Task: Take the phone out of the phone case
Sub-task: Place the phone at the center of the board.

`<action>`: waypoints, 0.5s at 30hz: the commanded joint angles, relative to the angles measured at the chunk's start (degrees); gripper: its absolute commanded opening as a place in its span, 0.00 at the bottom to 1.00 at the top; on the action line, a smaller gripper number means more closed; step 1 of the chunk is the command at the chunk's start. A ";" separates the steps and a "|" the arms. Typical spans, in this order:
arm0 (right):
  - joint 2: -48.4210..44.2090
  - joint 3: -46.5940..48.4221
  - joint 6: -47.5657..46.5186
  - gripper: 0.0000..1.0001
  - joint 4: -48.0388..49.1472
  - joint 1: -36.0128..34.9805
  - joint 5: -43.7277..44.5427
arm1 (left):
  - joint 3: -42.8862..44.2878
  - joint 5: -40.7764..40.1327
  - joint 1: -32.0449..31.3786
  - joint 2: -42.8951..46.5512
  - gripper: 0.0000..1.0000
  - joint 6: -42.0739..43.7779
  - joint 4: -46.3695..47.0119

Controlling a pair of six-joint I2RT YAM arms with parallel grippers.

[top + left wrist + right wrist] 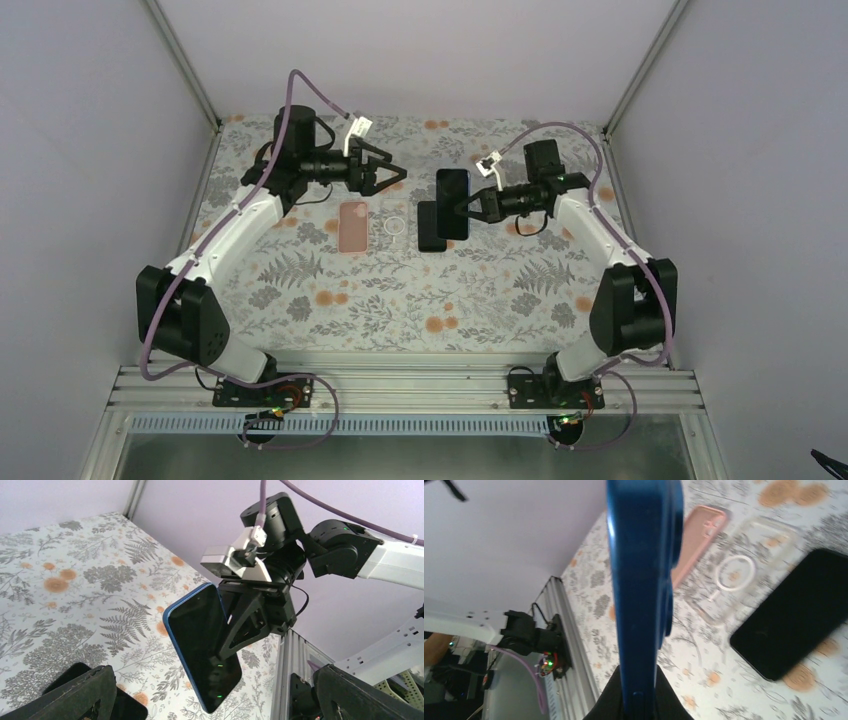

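While the right gripper (pixel 470 206) is clenched on the phone (pixel 451 190), the left gripper (pixel 392 177) is released, jaws spread wide, aimed at it from the far-left part of the bench (pixel 330 300).

Top view: phone is held off the surface, just right of centre toward the far edge. Long axis runs far edge to near edge. Dark face, blue rim. Under and beside it, a row on the bench: pink case (pixel 352 226), clear case (pixel 396 229) with a white ring, then a black slab (pixel 428 240) partly under the phone.

Left wrist view: screen faces this camera, unlit and glossy. It's tilted, top end up-left, bottom end down-right. Right jaws pinch one long edge about mid-length. Left fingers (pixel 75 697) sit wide apart at the bottom corners, touching nothing.

Right wrist view: phone is edge-on, solid blue side with a raised bump near the top, gripped at its lower part. Can't tell whether the blue is a case or the body. Black slab can't be identified as phone or case.
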State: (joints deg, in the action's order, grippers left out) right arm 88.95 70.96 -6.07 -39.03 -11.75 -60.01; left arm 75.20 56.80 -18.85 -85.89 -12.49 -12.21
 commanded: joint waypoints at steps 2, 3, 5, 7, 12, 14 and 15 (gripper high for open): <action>3.99 0.49 -4.02 0.04 -3.65 3.35 3.92 | -0.19 -2.32 0.33 1.08 1.00 0.79 0.13; 5.00 0.50 -4.35 0.04 -4.01 3.85 4.25 | -0.27 -2.43 0.40 1.14 1.00 0.80 0.10; 7.52 0.99 -4.96 0.04 -4.80 4.62 5.10 | -0.36 -2.47 0.58 1.23 1.00 0.81 0.09; 10.20 2.12 -5.94 0.04 -5.97 5.08 5.65 | -0.58 -2.53 0.66 1.23 1.00 0.72 0.30; 15.66 4.48 -6.92 0.04 -7.54 6.04 7.01 | -1.40 -2.55 0.99 1.47 1.00 0.45 0.70; 17.42 5.28 -6.93 0.04 -7.52 6.31 7.39 | -1.43 -2.45 1.01 1.43 1.00 0.38 0.78; 18.25 5.65 -6.94 0.04 -7.60 6.40 7.43 | -1.46 -2.45 1.04 1.42 1.00 0.37 0.85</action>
State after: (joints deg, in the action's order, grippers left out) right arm 105.51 73.32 -11.16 -45.69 -6.28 -51.68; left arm 74.32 54.43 -18.15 -85.86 -12.49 -12.25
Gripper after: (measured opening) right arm 0.054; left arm 0.999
